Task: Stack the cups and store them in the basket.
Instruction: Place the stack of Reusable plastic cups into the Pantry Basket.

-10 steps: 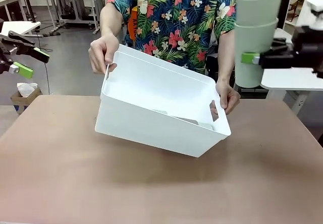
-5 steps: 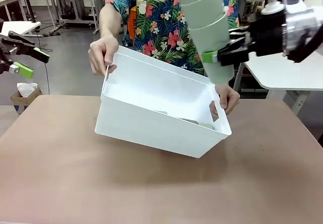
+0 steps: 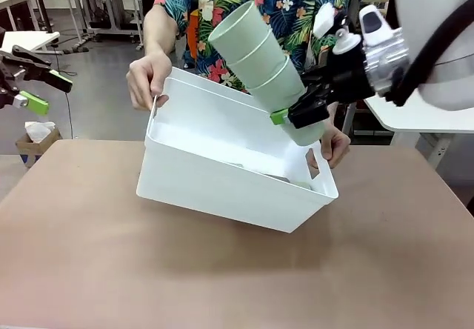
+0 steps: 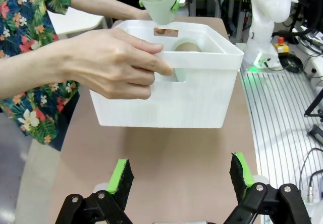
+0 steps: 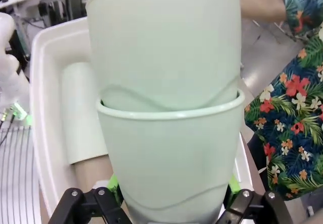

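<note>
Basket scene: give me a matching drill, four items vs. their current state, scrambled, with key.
Items:
1. basket
2. stack of mint cups
3. left gripper
4. tan cup

States:
A. open, holding nothing
B. lying inside the basket
C. tilted, held at both ends by the person's hands
D. clamped in the right gripper, slanting over the basket

Pairs: 1-C, 2-D, 3-A, 4-B

Bright, even overhead light; soft shadow under the basket (image 3: pixel 222 188) (wrist views bend at edges)
</note>
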